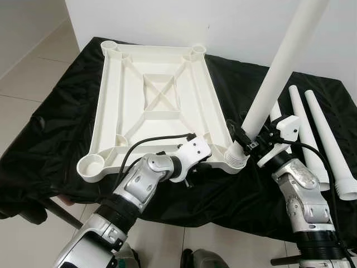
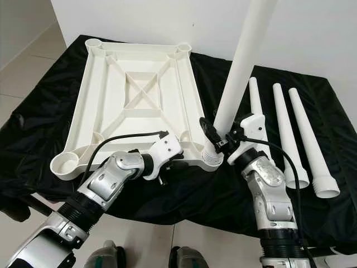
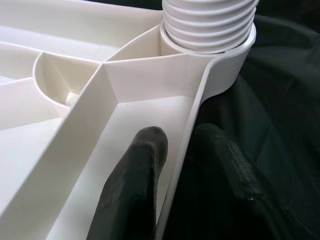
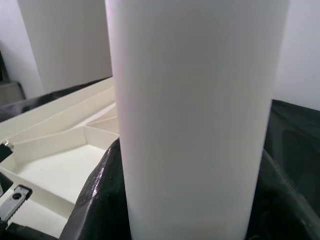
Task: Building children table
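right claw [image 1: 244, 139] gripping leg [image 1: 279, 67], tabletop [image 1: 156, 100]

White tabletop [image 2: 134, 95] upside down on black cloth [image 2: 56, 117], right pincer [image 2: 220, 144] gripping leg [image 2: 240, 61]

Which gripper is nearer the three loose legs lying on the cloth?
Right. The right gripper, holding the upright leg, is beside the loose legs; the left gripper grips the tabletop rim, farther away.

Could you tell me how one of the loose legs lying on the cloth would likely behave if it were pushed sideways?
A loose leg is round and tapered, so it would probably roll, curving toward its narrow end. It looks like hollow plastic, likely light and stiff. The wrinkled black cloth may slow it.
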`<state>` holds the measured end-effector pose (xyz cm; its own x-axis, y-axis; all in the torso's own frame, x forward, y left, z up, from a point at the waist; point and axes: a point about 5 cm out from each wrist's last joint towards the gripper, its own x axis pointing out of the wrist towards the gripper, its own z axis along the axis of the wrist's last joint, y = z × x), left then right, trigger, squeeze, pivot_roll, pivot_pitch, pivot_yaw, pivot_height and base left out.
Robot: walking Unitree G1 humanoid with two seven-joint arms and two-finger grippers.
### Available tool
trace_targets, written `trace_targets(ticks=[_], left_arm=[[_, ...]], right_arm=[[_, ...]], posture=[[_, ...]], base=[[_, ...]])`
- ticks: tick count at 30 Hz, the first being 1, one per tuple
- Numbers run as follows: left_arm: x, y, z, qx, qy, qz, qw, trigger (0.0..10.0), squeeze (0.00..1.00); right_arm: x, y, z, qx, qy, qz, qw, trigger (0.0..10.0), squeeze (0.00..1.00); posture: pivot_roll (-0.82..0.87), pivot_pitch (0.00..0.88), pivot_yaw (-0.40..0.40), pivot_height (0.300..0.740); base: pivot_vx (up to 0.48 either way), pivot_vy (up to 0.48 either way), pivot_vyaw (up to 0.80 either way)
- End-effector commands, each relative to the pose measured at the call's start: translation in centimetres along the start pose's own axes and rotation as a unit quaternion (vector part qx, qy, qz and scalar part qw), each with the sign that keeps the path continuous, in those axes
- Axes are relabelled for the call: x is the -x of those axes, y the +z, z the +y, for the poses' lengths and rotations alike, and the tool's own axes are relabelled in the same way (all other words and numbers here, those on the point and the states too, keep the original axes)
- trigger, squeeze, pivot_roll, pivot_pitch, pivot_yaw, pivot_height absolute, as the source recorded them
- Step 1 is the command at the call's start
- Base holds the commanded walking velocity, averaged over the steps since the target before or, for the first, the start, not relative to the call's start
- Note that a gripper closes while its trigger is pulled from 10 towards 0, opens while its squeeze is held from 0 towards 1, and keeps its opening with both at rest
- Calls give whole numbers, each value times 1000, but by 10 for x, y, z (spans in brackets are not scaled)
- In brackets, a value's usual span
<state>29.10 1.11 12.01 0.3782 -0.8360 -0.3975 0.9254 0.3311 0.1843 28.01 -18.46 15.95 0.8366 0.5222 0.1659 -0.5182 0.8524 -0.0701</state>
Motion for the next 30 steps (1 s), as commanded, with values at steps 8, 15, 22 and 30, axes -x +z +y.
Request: trace_targets(ticks=[8,15,22,30], left_arm=[[1,16,3,-25,19,-26,999,10000,0],[1,16,3,-25,19,-26,999,10000,0],[2,17,3,-24,20,-27,999,10000,0],[2,19,4,-24,21,-29,999,10000,0]], right_arm=[[20,-47,5,-74,-23,89,993,10000,0],[24,-47,10,-69,-18,79,994,10000,0],[30,-46,14,-64,-19,71,995,10000,0],[35,-49,12,-66,-40,73,994,10000,0]], posture=[[-44,33,-53,740],[-47,43,-51,740],[-50,48,-49,740],[-49,59,-45,740]], base=[[0,0,0],[0,0,0],[0,0,0],[0,0,0]])
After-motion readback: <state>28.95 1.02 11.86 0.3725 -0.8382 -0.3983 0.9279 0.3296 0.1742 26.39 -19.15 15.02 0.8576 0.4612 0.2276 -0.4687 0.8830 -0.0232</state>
